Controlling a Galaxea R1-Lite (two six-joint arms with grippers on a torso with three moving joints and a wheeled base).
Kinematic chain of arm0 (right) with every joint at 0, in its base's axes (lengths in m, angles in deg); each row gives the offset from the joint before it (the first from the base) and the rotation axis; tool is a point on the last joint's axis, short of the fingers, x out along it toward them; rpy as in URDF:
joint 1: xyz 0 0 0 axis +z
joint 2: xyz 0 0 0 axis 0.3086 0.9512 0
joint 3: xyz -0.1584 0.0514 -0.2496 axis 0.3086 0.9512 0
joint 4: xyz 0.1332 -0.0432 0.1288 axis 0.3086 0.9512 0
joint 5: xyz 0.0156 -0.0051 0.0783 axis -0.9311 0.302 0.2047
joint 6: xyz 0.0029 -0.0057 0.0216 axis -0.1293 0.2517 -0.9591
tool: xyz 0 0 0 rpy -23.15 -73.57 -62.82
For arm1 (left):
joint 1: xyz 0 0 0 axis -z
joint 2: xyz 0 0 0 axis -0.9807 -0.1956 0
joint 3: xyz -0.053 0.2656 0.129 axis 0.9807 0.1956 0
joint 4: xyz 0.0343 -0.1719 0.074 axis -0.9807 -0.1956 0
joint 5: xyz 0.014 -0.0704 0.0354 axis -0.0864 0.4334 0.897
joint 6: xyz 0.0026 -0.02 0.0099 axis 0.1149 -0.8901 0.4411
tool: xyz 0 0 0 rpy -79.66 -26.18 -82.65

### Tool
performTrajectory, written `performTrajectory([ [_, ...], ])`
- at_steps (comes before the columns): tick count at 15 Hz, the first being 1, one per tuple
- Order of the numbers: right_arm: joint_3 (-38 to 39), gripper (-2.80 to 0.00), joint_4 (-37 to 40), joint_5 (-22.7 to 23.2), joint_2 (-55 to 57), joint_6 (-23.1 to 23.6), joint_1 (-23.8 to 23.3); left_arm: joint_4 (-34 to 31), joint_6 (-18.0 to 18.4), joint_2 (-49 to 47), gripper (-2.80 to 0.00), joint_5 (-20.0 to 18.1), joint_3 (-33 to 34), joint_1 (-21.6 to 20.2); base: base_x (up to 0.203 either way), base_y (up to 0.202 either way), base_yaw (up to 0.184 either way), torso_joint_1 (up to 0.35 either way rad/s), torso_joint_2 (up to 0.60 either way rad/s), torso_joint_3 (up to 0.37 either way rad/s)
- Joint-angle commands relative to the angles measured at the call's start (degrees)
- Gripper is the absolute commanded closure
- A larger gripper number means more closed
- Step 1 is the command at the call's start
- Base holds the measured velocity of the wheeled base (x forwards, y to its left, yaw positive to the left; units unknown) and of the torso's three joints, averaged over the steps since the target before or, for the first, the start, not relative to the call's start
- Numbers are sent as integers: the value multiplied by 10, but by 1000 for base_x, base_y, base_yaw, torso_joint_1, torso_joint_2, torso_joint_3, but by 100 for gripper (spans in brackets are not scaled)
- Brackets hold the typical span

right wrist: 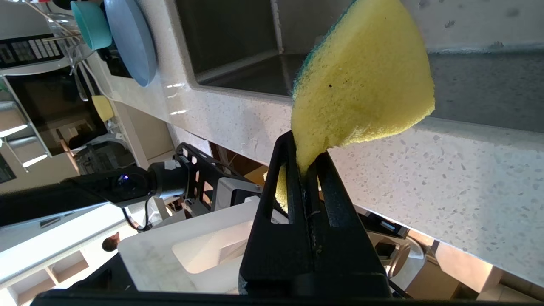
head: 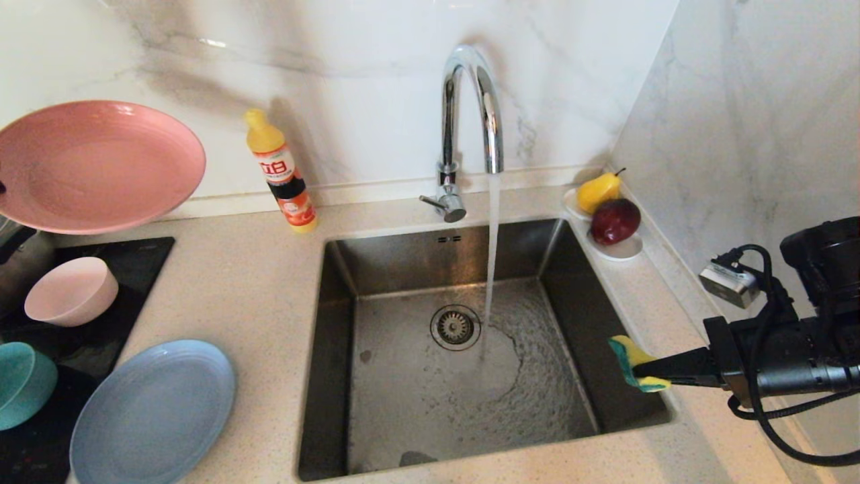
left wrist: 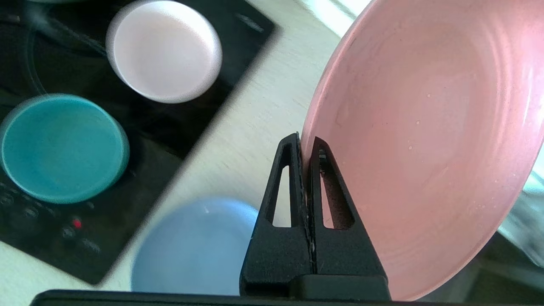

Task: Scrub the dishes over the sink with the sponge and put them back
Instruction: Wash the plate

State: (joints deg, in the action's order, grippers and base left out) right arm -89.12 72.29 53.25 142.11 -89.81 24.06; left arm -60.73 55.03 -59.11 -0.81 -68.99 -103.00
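Note:
My left gripper (left wrist: 305,142) is shut on the rim of the salmon-pink plate (left wrist: 425,140), which hangs tilted in the air at the far left (head: 94,165), above the counter. The gripper itself is out of the head view. My right gripper (head: 638,368) is shut on the yellow sponge (head: 635,363) with its green layer, held at the right rim of the sink (head: 336,349); the sponge (right wrist: 361,80) bulges out past the fingers. On the counter left of the sink rests the light blue plate; the pale pink bowl (head: 70,290) and the teal bowl (head: 23,383) rest on the black cooktop.
Water runs from the chrome tap (head: 470,121) onto the basin floor near the drain strainer (head: 455,327). A yellow detergent bottle (head: 281,171) stands behind the sink's left corner. A pear (head: 598,190) and a dark red fruit (head: 615,220) lie on a white saucer (head: 625,250). The black cooktop (head: 127,269) lies at the left.

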Motion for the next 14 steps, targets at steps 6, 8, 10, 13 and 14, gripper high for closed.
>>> performTrajectory([
  [6, 2, 0, 2, 3, -15, -4, 1, -89, 6, 97, 0, -131, 6, 134, 0, 0, 0, 0, 0, 0],
  [8, 6, 0, 0, 2, -20, -2, 0, -92, 7, 77, 0, -99, 20, 218, 0, 0, 0, 0, 0, 0],
  [10, 5, 0, 0, 2, -27, -1, 0, -90, 8, 40, 0, -18, 37, 317, 0, 0, 0, 0, 0, 0],
  [13, 3, 0, 0, 2, -38, -1, -2, -44, -1, -38, 0, 57, 64, 410, 0, 0, 0, 0, 0, 0],
  [14, 3, 0, -1, 2, -42, 0, -2, -23, -9, -65, 0, 69, 69, 433, 0, 0, 0, 0, 0, 0],
])
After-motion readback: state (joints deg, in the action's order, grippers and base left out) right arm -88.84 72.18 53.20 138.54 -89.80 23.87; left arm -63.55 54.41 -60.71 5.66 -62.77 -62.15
